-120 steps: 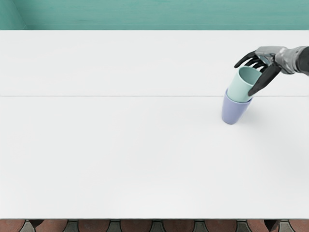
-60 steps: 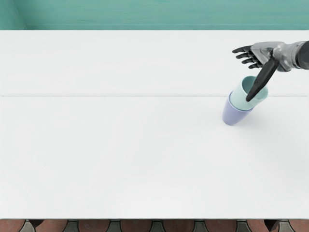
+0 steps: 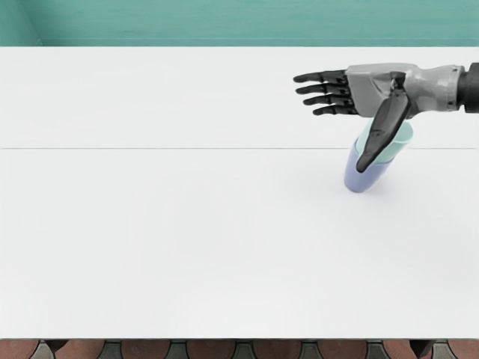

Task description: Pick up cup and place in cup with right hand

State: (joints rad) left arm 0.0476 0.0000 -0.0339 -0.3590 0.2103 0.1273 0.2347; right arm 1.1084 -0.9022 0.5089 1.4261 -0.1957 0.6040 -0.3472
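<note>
My right hand (image 3: 337, 138) is open above the two cups, its four fingers stretched toward the left and its thumb pointing down across the front of the cups. The mint-green cup (image 3: 402, 140) sits inside the purple cup (image 3: 356, 179) on the right part of the table. Its rim is partly covered by the palm and thumb. Whether the thumb touches either cup cannot be told. The stack looks slightly tilted to the right. No left arm shows.
The white table (image 3: 179, 224) has a thin seam running across it. Behind its far edge is a teal surface (image 3: 224, 22), and reddish-brown floor tiles (image 3: 221, 349) show below the near edge.
The right hand has opened, letting go of the mint-green cup, and its fingers have straightened and moved left. The mint-green cup leaned over to the right, still within the purple one.
</note>
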